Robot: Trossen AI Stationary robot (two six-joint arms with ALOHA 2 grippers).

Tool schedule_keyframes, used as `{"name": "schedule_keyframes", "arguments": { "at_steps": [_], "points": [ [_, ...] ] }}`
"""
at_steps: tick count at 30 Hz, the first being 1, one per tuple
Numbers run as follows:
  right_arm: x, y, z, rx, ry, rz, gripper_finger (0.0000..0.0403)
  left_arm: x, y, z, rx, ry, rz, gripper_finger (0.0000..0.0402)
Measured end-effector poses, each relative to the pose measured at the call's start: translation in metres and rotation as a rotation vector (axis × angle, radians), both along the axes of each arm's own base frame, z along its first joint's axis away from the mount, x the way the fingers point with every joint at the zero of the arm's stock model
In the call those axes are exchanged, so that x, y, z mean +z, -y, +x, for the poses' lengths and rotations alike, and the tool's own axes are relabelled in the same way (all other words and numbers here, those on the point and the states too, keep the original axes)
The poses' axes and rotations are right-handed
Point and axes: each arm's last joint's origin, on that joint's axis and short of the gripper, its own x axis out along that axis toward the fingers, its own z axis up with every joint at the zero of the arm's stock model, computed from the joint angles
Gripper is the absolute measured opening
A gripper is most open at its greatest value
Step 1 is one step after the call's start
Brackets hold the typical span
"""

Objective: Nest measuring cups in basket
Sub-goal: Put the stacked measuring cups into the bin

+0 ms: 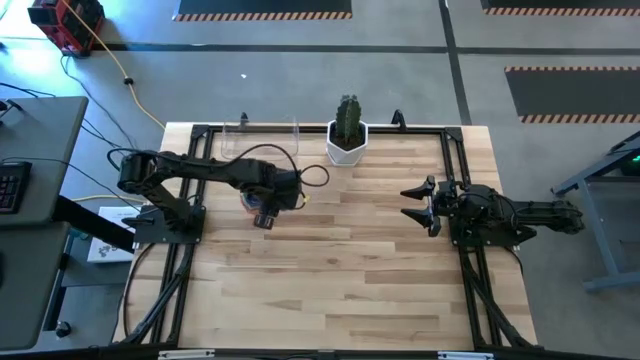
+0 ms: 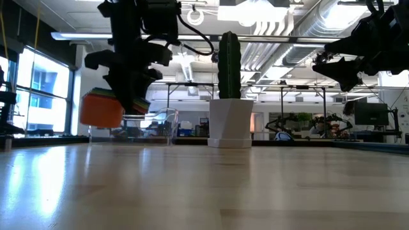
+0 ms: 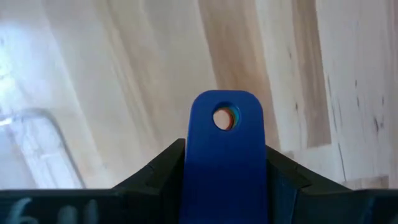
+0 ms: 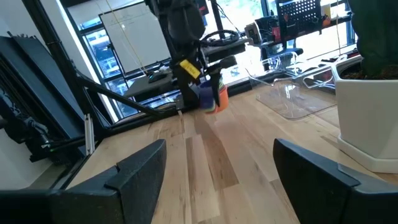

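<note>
A nested stack of measuring cups hangs above the table, held by my left gripper [image 1: 263, 216], which is shut on the handles. The low view shows the orange cup [image 2: 102, 110] outermost, with green edges above it. The left wrist view shows only the blue handle [image 3: 225, 162]; the bowls are hidden there. The clear basket [image 1: 260, 135] stands on the table at the far edge, beyond the left gripper. My right gripper [image 1: 415, 205] waits open at the table's right side, well apart from the cups. My left gripper pinches the stacked handles between its two fingers, the blue handle [image 3: 225, 155] facing the camera. The holed free end [image 3: 224, 118] sticks out past the fingertips, and other colours show through the hole. The fingers point steeply down. The cups [image 2: 102, 110] hang clear of the table.
A white pot with a green cactus [image 1: 347, 138] stands at the far edge, just right of the basket [image 2: 137, 126]. Black rails [image 1: 455, 170] run along the table's sides. Bare wood [image 1: 330, 270] lies between the arms and toward the near edge.
</note>
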Motion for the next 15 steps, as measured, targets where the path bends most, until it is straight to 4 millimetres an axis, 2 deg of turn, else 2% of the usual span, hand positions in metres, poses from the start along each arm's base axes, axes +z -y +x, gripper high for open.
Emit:
{"name": "schedule_keyframes", "arguments": {
  "at_steps": [8,15],
  "points": [
    [0.000,0.000,0.000,0.000,0.000,0.000,0.0287,0.028,-0.023,0.003,0.024,0.011,0.023,0.0143],
    [0.000,0.000,0.000,0.000,-0.001,0.000,0.0287,0.052,-0.058,0.002,0.071,0.058,0.075,0.0143]
  ]
}}
